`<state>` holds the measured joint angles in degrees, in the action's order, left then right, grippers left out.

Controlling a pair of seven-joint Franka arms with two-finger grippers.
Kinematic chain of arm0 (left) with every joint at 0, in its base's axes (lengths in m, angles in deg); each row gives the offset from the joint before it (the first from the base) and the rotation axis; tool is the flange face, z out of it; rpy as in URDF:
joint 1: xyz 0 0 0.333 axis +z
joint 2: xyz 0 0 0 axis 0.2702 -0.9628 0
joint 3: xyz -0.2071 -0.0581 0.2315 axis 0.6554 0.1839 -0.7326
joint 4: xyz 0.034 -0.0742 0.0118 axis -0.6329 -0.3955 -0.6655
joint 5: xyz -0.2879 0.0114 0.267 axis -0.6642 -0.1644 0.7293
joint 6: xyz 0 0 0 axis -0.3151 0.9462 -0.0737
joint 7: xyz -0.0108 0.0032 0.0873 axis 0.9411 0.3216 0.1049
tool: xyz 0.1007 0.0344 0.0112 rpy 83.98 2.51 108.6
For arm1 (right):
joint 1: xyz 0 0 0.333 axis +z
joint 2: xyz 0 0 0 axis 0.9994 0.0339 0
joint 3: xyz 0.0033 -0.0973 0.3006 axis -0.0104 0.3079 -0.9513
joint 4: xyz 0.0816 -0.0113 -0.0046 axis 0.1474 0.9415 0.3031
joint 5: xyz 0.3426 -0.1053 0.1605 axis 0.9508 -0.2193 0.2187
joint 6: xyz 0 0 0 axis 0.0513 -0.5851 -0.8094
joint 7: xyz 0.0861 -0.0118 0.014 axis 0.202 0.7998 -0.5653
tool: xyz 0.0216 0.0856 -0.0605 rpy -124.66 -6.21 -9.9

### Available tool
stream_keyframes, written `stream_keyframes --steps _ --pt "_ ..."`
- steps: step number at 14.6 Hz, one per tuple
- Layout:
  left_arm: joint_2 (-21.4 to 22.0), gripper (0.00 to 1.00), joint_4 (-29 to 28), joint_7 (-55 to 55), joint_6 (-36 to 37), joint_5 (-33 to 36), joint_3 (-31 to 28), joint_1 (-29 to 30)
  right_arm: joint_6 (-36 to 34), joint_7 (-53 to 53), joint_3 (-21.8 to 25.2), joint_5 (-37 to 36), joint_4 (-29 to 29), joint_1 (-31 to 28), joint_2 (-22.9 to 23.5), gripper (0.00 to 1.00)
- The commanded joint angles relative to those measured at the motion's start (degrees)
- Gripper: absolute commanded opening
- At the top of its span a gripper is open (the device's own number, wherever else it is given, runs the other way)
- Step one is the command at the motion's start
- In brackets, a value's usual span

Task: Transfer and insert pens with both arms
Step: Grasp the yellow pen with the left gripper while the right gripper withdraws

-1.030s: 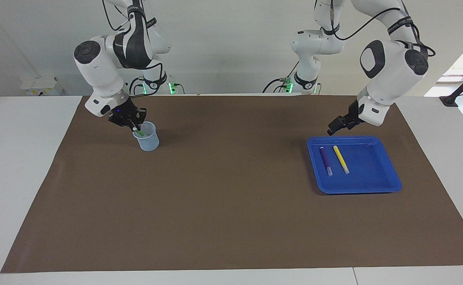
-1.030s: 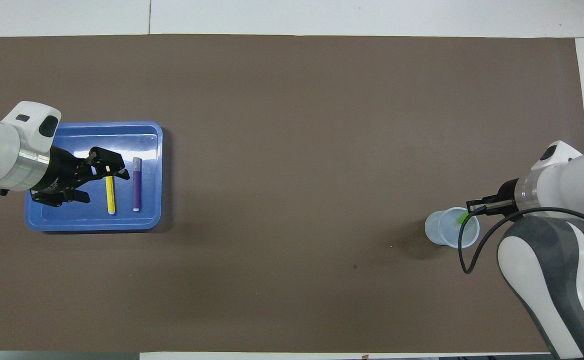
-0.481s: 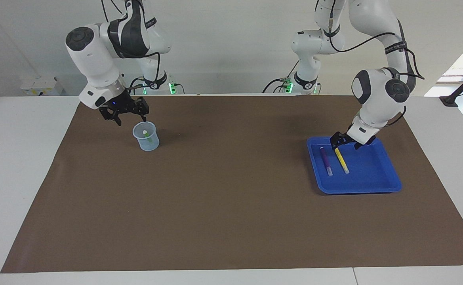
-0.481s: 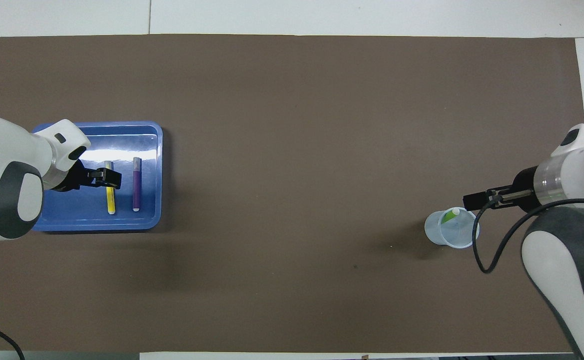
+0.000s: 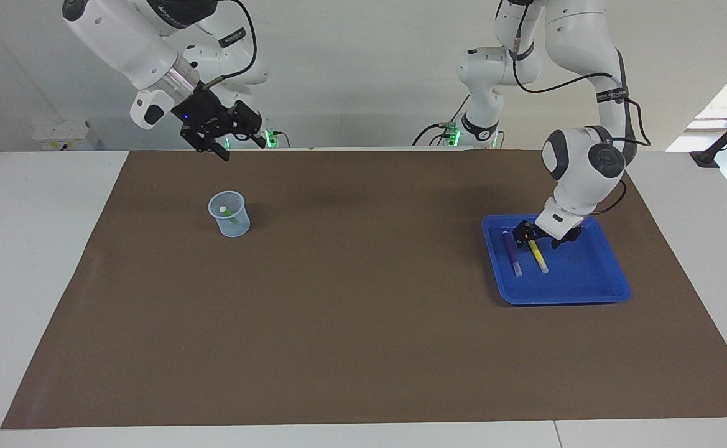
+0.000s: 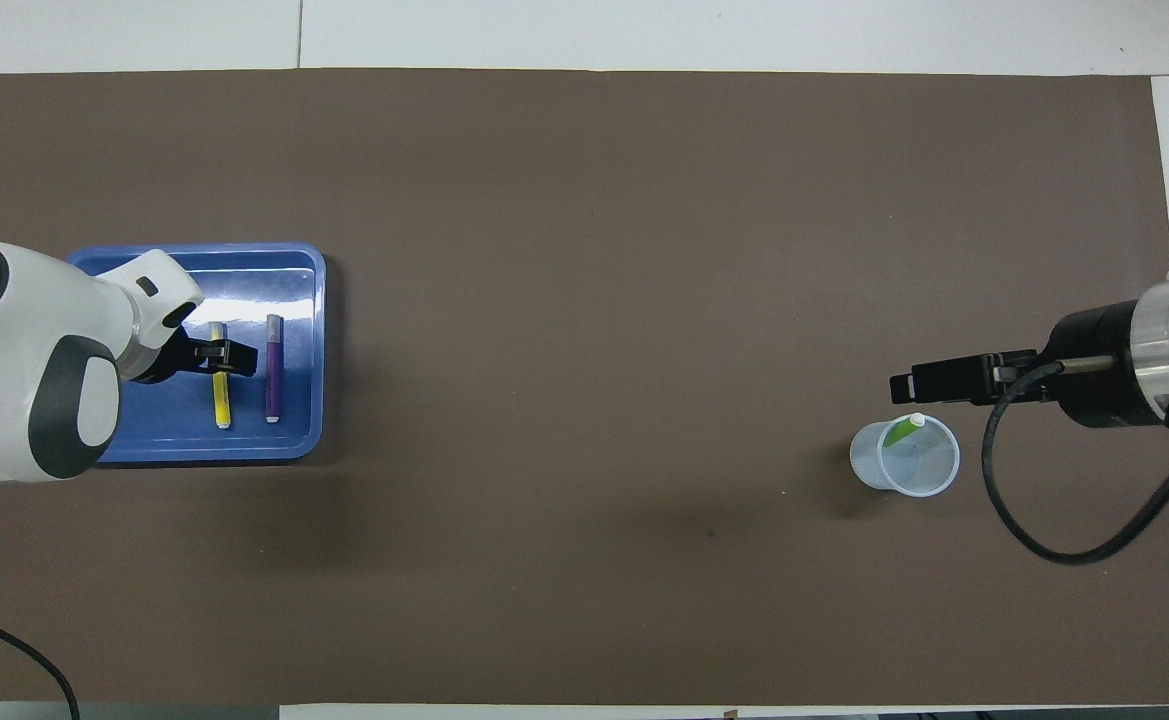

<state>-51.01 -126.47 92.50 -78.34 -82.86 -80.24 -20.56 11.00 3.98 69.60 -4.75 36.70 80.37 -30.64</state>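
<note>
A green pen (image 5: pixel 231 215) (image 6: pixel 902 430) leans inside a clear plastic cup (image 5: pixel 231 223) (image 6: pixel 906 470) at the right arm's end of the mat. My right gripper (image 5: pixel 239 148) (image 6: pixel 902 383) hangs open and empty, high above the mat and off to the side of the cup away from the robots. A yellow pen (image 5: pixel 539 257) (image 6: pixel 221 400) and a purple pen (image 5: pixel 513 252) (image 6: pixel 273 375) lie side by side in a blue tray (image 5: pixel 593 292) (image 6: pixel 244 250). My left gripper (image 5: pixel 532 236) (image 6: pixel 220 357) is down in the tray, open, its fingers on either side of the yellow pen's middle.
A brown mat (image 5: pixel 363 323) covers the table. The tray sits toward the left arm's end and the cup toward the right arm's end. A black cable (image 6: pixel 1044 530) loops from the right wrist over the mat.
My right gripper opened, left the green pen in the cup and rose away. My left gripper came down into the tray onto the yellow pen.
</note>
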Motion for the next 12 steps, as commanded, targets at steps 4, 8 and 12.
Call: stream_keyframes --steps 4,8,12 --pt "-2.1 0.91 -0.6 1.1 -4.4 1.2 0.3 0.7 3.4 11.3 -0.5 6.8 1.4 2.1 -1.0 1.0" --pt "-2.8 0.84 -0.6 2.8 -5.3 1.2 0.2 2.1 6.0 13.8 -0.5 7.3 2.1 2.2 -1.1 1.0" --pt "-3.4 0.76 -0.6 2.9 -5.7 1.2 0.3 2.6 11.2 15.9 -0.6 7.3 3.1 5.2 -1.1 1.0"
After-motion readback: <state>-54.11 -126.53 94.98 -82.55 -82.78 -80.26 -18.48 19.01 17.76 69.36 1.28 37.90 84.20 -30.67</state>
